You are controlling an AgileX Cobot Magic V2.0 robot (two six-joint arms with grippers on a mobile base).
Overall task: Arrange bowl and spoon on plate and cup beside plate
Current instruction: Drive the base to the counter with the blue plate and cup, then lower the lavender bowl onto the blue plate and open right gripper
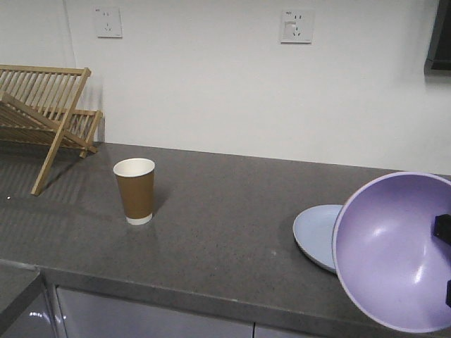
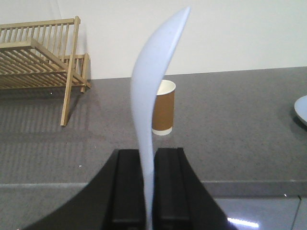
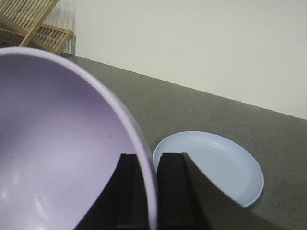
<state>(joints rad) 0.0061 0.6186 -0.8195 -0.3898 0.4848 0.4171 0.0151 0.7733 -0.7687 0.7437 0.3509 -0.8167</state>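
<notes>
My right gripper [image 3: 149, 160] is shut on the rim of the lavender bowl [image 3: 53, 139], one finger inside it and one outside. The bowl [image 1: 398, 250] hangs tilted in the air at the right, its opening facing the front camera, and it covers part of the pale blue plate [image 1: 316, 234]. The plate [image 3: 218, 165] lies flat on the counter just beyond the bowl. My left gripper [image 2: 147, 155] is shut on the handle of the pale blue spoon [image 2: 152, 81], which stands upright, edge-on. The brown paper cup [image 1: 134, 190] stands upright at the counter's left-middle, and the cup [image 2: 163, 108] shows behind the spoon.
A wooden dish rack [image 1: 44, 113] stands at the back left against the white wall. The dark grey counter [image 1: 225, 211] ends in a front edge above the cabinet fronts [image 1: 141, 317]. Two wall sockets [image 1: 296, 25] sit above the counter.
</notes>
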